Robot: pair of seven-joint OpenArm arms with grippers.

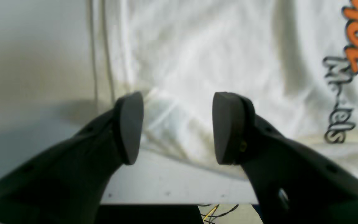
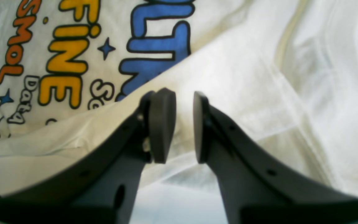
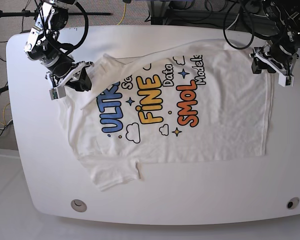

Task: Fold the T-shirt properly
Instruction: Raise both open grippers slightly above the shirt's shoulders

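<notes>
The white T-shirt lies spread on the table, print up, with blue, yellow and orange lettering. Its upper-left sleeve is folded in over the blue letters; the lower sleeve lies flat. My right gripper hovers at that folded sleeve. In the right wrist view its jaws stand a narrow gap apart over white cloth, and the fabric shows between them. My left gripper sits at the shirt's upper-right hem corner. Its fingers are wide open above the fabric, gripping nothing.
The white table has rounded corners and two round holes near its front edge. Cables and stands crowd the back edge. In the left wrist view the table edge shows below the fingers.
</notes>
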